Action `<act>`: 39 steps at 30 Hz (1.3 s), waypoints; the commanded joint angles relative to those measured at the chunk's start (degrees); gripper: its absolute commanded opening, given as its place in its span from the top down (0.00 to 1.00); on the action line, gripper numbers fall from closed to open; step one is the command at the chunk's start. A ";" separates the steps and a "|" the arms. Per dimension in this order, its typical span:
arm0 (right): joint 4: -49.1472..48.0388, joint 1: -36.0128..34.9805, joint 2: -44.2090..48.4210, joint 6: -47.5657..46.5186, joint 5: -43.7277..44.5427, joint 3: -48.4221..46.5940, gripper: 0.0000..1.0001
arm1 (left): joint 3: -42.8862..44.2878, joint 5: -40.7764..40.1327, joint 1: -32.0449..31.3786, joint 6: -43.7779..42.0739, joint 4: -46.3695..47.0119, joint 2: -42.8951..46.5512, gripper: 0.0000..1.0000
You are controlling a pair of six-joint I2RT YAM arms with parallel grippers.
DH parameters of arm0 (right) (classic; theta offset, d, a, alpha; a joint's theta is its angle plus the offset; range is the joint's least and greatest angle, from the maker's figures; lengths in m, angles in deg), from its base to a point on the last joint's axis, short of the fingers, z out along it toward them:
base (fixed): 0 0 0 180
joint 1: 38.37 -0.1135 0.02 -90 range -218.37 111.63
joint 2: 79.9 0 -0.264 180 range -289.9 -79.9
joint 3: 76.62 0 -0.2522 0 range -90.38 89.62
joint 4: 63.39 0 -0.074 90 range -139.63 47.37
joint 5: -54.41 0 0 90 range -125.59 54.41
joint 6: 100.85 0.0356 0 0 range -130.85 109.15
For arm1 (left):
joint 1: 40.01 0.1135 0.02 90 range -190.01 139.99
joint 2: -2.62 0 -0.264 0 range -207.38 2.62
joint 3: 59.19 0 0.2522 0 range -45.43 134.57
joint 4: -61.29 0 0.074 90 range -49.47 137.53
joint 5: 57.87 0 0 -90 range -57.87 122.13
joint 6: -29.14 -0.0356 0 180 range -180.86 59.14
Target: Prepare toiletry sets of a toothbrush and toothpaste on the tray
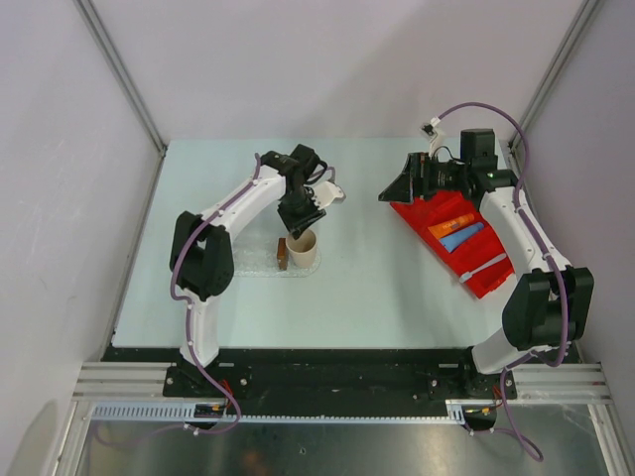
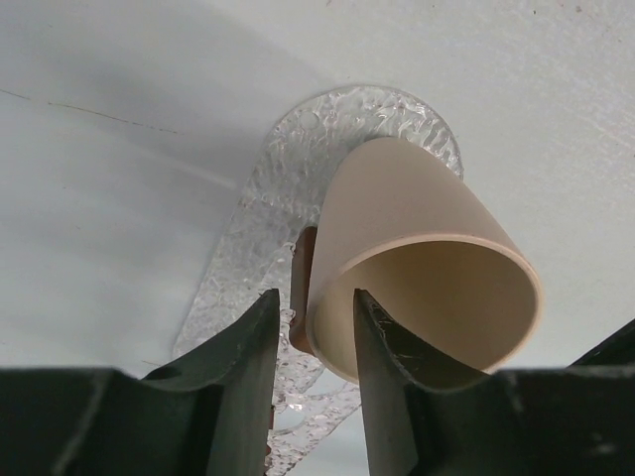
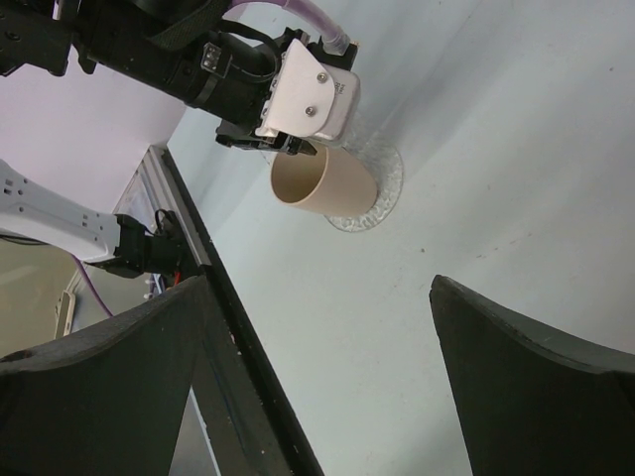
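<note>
Tray (image 2: 298,149) sits right under the left gripper (image 2: 316,307), whose jaws are slack either side of the rim of the beige cup (image 2: 427,248) standing on it, so a sideways pull-out could hook that rim and tip the cup or drag the tray with it. Toothpaste tubes (image 1: 451,228) lie side by side in the red bin (image 1: 417,213) just to the right of the wide-open, empty right gripper (image 3: 317,297), so a sloppy grab might snag both imo.
</note>
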 commanded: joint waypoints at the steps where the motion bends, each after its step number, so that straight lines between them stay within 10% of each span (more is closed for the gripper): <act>1: -1.67 0.35 2.57 -0.86 -0.73 0.03 0.02 | 2.37 -0.24 -0.54 -0.69 -0.83 -0.04 0.58; 19: -1.05 1.58 2.92 -2.18 1.90 0.20 0.02 | 4.92 0.56 -0.98 0.10 -0.91 5.41 0.24; 39: 10.46 2.64 5.21 -17.03 42.68 0.38 0.05 | 5.45 7.06 -0.98 0.98 -0.83 19.56 0.20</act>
